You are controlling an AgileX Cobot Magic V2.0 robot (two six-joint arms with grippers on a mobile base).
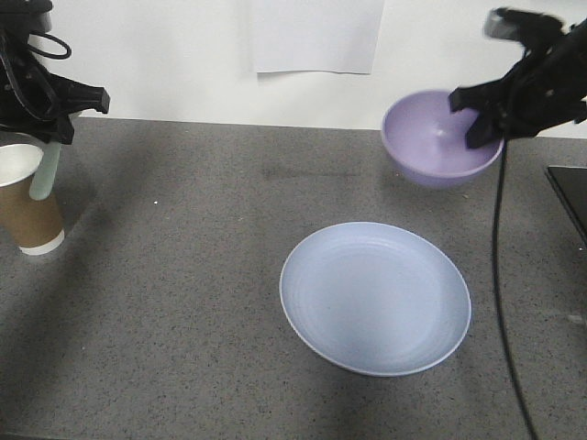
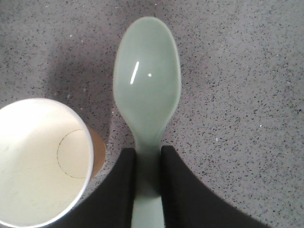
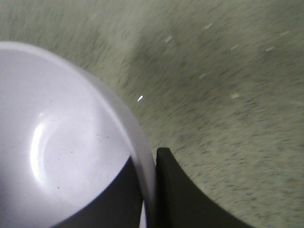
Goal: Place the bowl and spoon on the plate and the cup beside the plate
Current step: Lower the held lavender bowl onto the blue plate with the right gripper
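- Lavender plastic first: the bowl is clamped in your right hand, one finger inside the rim and one outside, as the right wrist view shows at the bowl.
- It looks to be held clear of the worktop, at the far right of the scene, mouth up and roughly level.
- The light blue plate lies bare in the middle of the worktop. From the bowl it sits nearer the robot and off to the left, and this is the relation your next move turns on.
- Your right arm is plainly the nearer one to the plate, so I judge the bowl should go in first: carry it toward the robot and leftward until it hangs over the plate's middle, then lower it.
- The grip is on the rim at one side only, so watch for the bowl tipping as it touches down.
- Out at the far left, your left hand is closed on the handle of the mint-green spoon. Its long axis runs straight out from the fingers, scoop end hanging downward.
- The left wrist view puts the spoon's scoop over bare worktop, just beside the open mouth of the cup.
- The brown paper cup stands upright, well apart from the plate, so it has yet to be brought beside it.
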